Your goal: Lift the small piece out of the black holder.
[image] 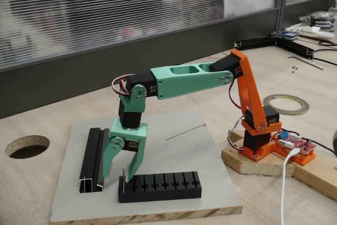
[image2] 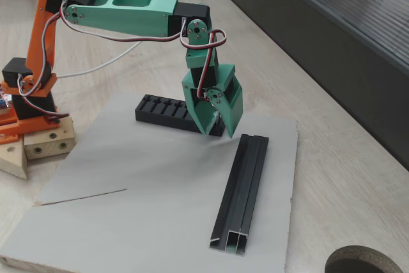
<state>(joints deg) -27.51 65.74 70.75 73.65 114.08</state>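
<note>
A mint-green and orange plastic arm (image: 189, 80) reached down over a grey board (image: 174, 156) laid on a pale wooden table (image: 47, 125). Its green two-finger gripper (image: 120, 175) hung with its tips at the left end of the black holder (image: 160, 186) in a fixed view, its fingers parted in a downward V. Between those tips stood the small piece (image: 124, 178), a thin grey metal pin, upright with its long axis vertical, at the holder's end slot. Whether the fingers actually touched the pin could not be made out.

The holder was a low, matte black rectangular block, its top cut by a row of T-shaped slots, lying lengthwise along the board's front edge. In another fixed view the gripper (image2: 220, 131) hid the near end of the holder (image2: 163, 110).

Beside it lay a long black channel rail (image: 93, 156) with a silvery cut end, its ribs running away from the camera; seen from the other side the rail (image2: 243, 187) stretched toward the board's near edge. A thin wire-like line (image: 185, 131) rested diagonally on the smooth grey surface.

The arm's orange base (image: 258, 135) was fixed to a raw wood block (image: 247, 159). A round hole (image: 26, 146) pierced the tabletop at left, a roll of tape (image: 286, 104) lay at right, and ribbed translucent panels (image: 105, 9) lined the wall behind.
</note>
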